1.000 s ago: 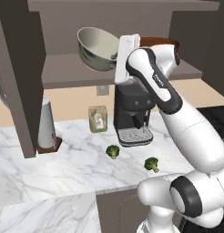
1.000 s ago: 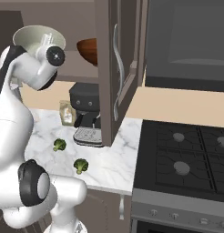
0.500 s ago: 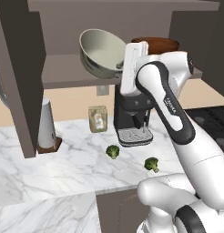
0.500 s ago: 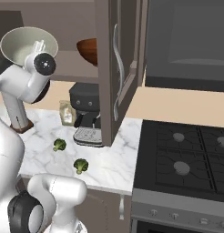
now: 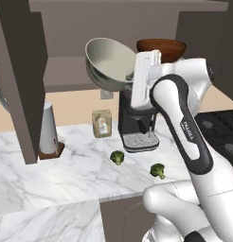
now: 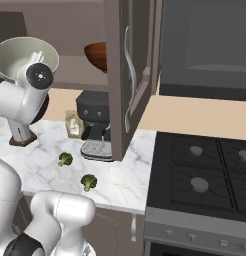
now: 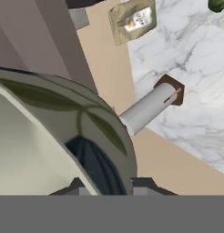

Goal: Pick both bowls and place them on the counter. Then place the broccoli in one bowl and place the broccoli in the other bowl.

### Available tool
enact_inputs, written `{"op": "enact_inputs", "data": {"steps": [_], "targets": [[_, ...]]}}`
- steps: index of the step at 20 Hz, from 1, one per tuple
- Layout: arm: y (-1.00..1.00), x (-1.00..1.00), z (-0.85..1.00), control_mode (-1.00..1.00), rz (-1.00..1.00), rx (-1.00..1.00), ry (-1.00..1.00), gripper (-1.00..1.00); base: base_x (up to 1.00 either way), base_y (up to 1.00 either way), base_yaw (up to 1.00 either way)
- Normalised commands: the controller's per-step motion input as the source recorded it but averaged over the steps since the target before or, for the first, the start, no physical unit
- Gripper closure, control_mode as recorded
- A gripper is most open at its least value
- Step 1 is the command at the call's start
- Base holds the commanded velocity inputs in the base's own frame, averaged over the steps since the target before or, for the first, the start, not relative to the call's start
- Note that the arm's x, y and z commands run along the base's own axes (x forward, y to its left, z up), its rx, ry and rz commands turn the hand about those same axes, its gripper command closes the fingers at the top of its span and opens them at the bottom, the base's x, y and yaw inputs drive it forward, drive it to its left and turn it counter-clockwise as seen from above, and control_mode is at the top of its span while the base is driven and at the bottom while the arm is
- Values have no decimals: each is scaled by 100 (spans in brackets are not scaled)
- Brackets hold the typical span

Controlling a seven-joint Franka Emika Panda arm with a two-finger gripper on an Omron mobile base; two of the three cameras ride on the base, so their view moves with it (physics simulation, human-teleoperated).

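My gripper (image 5: 131, 81) is shut on the rim of the pale grey-cream bowl (image 5: 109, 64), holding it tilted in the air in front of the open cabinet, above the coffee machine. In the hand view this bowl (image 7: 63, 136) fills the left side, with its rim between my fingertips (image 7: 77, 184). From the right base view the same bowl (image 6: 25, 57) hangs at the upper left. The glossy red-brown bowl (image 5: 161, 48) (image 6: 96, 54) sits on the cabinet shelf behind my hand. Two broccoli pieces (image 5: 117, 157) (image 5: 157, 170) lie on the white marble counter (image 5: 66, 175).
A black coffee machine (image 5: 137, 123) stands at the counter's back, with a small package (image 5: 102, 123) and a white roll on a brown base (image 5: 48, 130) to its left. An open cabinet door (image 6: 127, 75) hangs over the counter's right end, beside the black stovetop (image 6: 205, 170).
The held pale bowl has come away from the shelf, a little lower and towards the base. My arm's elbow has swung with it. The broccoli and the red-brown bowl have not moved.
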Motion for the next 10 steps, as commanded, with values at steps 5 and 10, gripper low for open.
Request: {"op": "enact_inputs", "data": {"steps": [5, 10], "targets": [[0, -47, -7, -100, 0, 2, 11, 100, 0, 0, 0], [0, -45, -10, -100, 0, 1, 11, 100, 0, 0, 0]]}}
